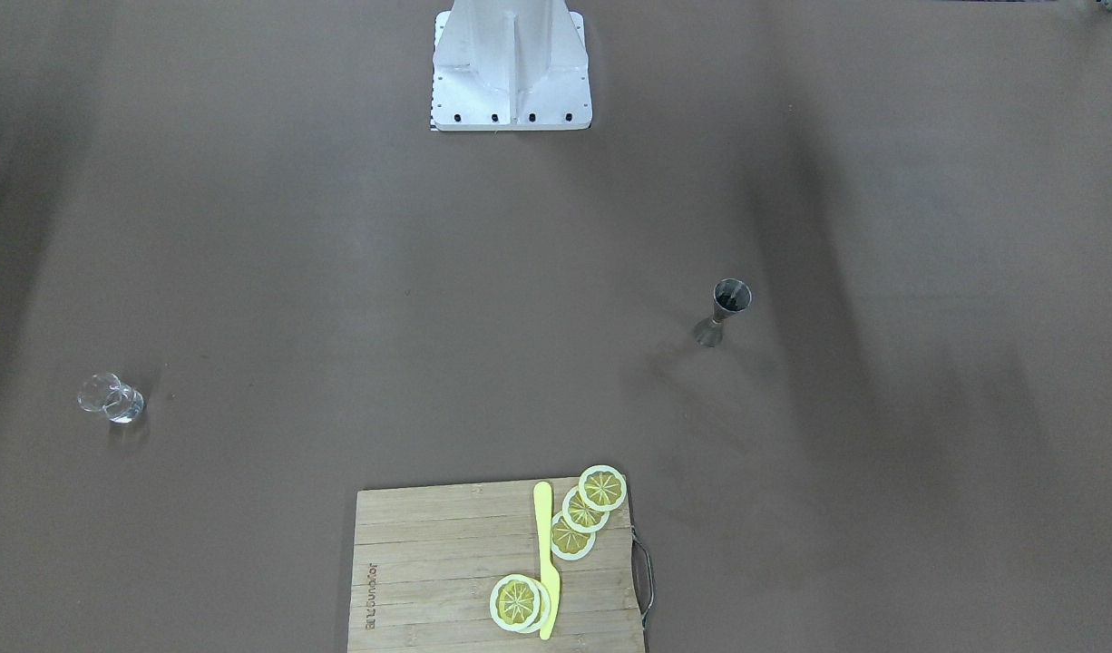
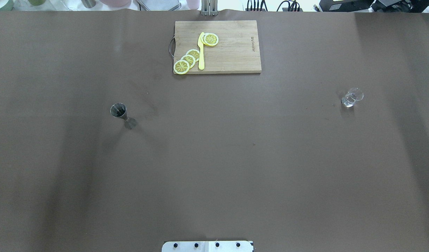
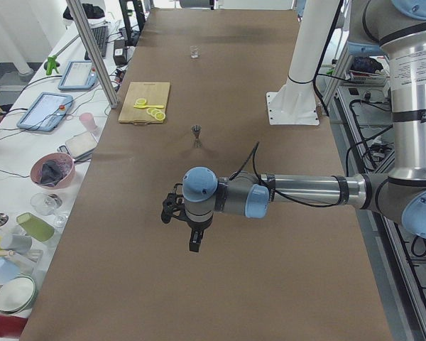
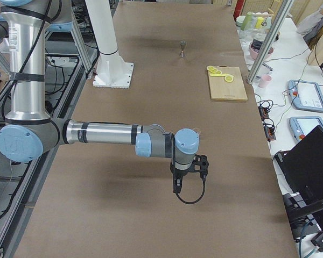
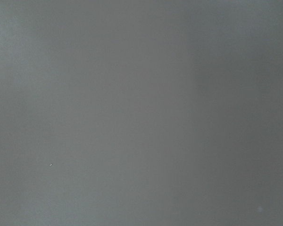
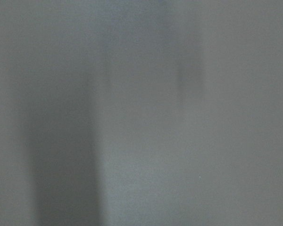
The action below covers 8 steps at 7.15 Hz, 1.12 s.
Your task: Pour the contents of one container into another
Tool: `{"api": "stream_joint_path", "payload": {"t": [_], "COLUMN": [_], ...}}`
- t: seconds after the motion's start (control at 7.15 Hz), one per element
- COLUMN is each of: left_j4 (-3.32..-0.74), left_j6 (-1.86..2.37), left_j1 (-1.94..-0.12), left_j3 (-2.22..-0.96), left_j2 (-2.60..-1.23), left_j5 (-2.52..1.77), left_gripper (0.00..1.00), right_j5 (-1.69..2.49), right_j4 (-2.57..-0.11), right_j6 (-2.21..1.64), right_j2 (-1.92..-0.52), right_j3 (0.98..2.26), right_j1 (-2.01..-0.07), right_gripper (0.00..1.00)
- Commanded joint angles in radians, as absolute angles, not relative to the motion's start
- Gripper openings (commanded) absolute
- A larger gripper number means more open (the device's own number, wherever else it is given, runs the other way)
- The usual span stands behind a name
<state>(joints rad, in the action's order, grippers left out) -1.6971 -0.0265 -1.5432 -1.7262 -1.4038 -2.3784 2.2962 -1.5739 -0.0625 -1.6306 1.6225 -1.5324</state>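
The left arm point(image 3: 305, 190) and right arm point(image 4: 102, 133) reach out with forearms level. The left gripper point(image 3: 194, 244) and right gripper point(image 4: 176, 185) point downward; how far their jaws are spread is unclear.

Everything is pointing to a robotics lab: robot arms point(image 3: 305, 190) are standing by a white pedestal point(image 1: 511, 82) at a brown-covered table point(image 2: 214, 175), while tablets point(image 3: 42, 111), cables point(image 2: 270, 5) and a laptop point(image 4: 312, 156) are lying on side benches.
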Motion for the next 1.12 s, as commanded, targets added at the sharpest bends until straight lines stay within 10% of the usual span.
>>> {"api": "stream_joint_path", "payload": {"t": [0.0, 0.98], "left_j4": [-1.695, -1.689], "left_j6": [-0.025, -0.023], "left_j1": [-1.545, -1.552], "left_j3": [-1.709, -1.712], "left_j2": [-1.396, -1.356], "left_j5": [-2.379, -2.453], "left_gripper": [0.99, 0.99], "right_j5": [2.295, 2.295], "right_j4": [-1.574, -1.572], "right_j6": [-0.063, -0.061], "right_j2": [-1.631, -1.632], "right_j3": [1.621, 1.621], "right_j1": [-1.532, -1.532], "right_gripper": [1.00, 1.00]}}
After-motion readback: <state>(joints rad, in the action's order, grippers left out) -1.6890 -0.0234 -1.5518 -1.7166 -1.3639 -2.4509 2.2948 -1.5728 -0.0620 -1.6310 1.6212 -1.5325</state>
